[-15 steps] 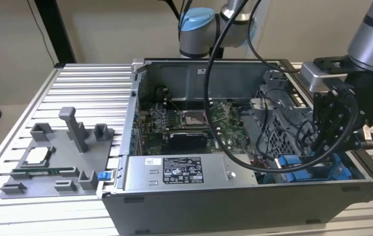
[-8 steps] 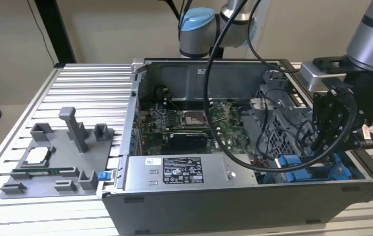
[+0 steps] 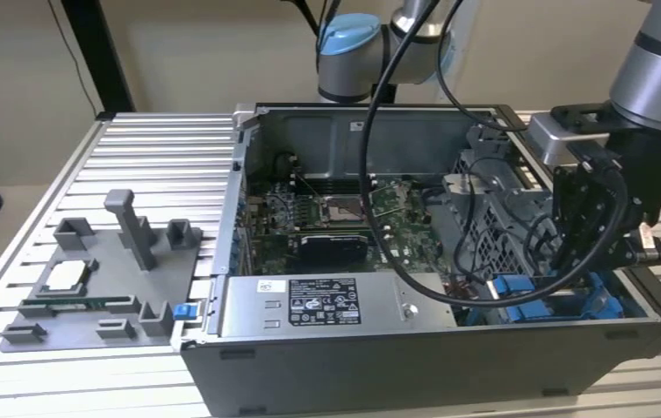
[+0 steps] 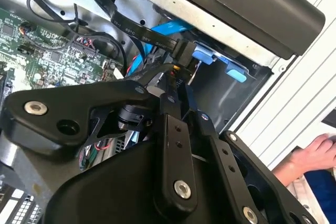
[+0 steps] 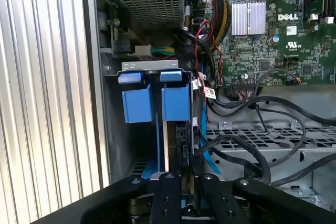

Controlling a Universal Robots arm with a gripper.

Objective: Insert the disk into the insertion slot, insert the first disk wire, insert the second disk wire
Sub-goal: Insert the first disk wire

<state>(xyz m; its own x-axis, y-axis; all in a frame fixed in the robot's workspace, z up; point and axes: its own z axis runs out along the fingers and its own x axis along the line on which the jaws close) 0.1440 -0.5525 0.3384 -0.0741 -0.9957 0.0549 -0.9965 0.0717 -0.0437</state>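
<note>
In the exterior view my gripper (image 3: 587, 277) reaches down into the open computer case at its near corner on the exterior view's right, right over the insertion slot (image 3: 539, 300). The slot is a grey metal bay (image 5: 152, 66) with blue tabs (image 5: 139, 106). The disk's body is hidden. In both wrist views the fingers stand close together, shut on the black connector (image 4: 184, 51) of a flat black wire (image 4: 128, 27). The connector sits right beside the blue tabs (image 4: 235, 71). A blue wire (image 4: 168, 27) runs alongside it down into the bay.
A grey labelled power-supply box (image 3: 319, 305) lies along the case's near wall. Behind it is the green motherboard (image 3: 330, 218). A perforated cage (image 5: 262, 140) with loose black cables borders the bay. A grey fixture (image 3: 86, 287) stands on the ribbed table. A person's hand (image 4: 310, 156) rests outside the case.
</note>
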